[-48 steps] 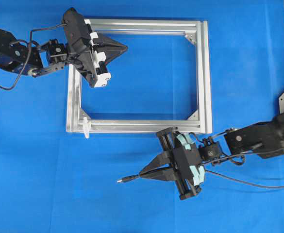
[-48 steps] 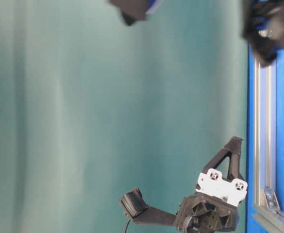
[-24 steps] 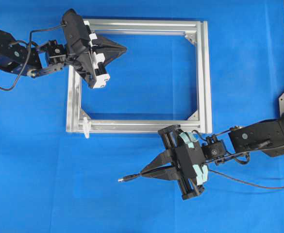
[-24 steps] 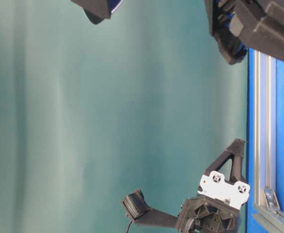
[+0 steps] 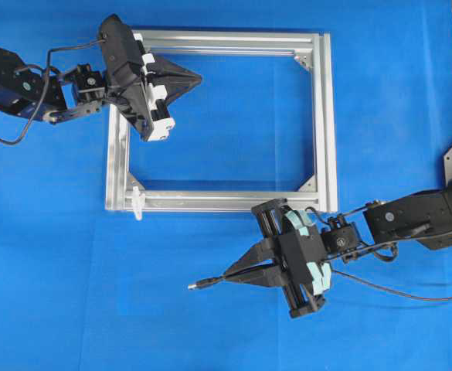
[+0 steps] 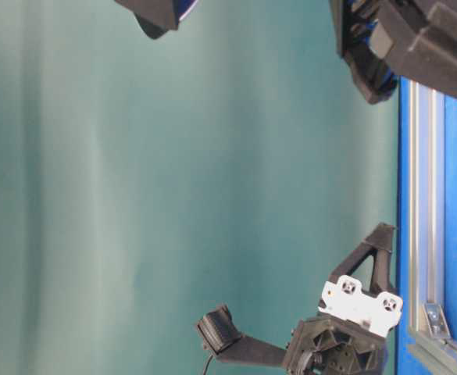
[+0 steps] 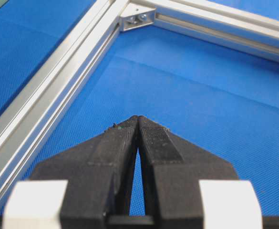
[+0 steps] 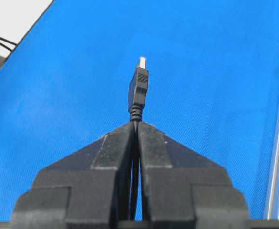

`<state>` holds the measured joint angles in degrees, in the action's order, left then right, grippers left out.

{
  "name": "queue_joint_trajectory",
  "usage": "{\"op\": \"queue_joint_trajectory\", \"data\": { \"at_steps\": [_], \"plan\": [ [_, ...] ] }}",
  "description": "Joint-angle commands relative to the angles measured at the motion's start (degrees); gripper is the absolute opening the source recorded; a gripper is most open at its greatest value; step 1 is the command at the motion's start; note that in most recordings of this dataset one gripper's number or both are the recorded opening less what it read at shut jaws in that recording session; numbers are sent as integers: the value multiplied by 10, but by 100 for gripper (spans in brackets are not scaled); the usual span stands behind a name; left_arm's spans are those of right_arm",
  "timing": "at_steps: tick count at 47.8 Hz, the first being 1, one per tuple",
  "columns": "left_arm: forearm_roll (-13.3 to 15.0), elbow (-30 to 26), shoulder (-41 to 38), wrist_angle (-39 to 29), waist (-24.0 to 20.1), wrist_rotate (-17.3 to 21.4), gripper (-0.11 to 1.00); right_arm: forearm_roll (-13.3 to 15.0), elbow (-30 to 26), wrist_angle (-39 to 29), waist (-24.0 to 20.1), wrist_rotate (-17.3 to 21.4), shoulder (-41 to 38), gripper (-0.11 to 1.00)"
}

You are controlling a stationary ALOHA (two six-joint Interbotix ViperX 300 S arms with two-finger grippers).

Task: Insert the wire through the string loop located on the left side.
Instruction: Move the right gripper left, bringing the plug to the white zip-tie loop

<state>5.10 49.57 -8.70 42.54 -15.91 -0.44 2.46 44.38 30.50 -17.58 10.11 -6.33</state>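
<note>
Both end effectors closed: left end effector [image 5: 197, 76], right end effector [image 5: 227, 277].

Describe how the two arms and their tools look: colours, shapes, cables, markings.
Both arms are black, with thin black cables looping along them. Each tool ends in two black wedge-shaped fingers tapering to a point. The left tool has white blocks at the finger bases; the right tool carries pale teal strips there instead.
</note>
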Motion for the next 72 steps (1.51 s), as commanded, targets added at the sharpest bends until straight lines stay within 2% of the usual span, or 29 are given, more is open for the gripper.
{"op": "queue_joint_trajectory", "data": {
  "at_steps": [1,35,60,72],
  "plan": [
    [-2,-4,20,3,2,-1,0,-2,-7,3,-1,-1,18,0],
    [-2,-4,19,4,2,-1,0,-1,-5,3,5,-2,18,0],
    [-2,-4,19,4,11,-1,0,-1,17,3,120,-4,18,0],
    [-2,-6,20,3,16,-2,0,-1,21,4,143,-4,18,0]
  ]
}}
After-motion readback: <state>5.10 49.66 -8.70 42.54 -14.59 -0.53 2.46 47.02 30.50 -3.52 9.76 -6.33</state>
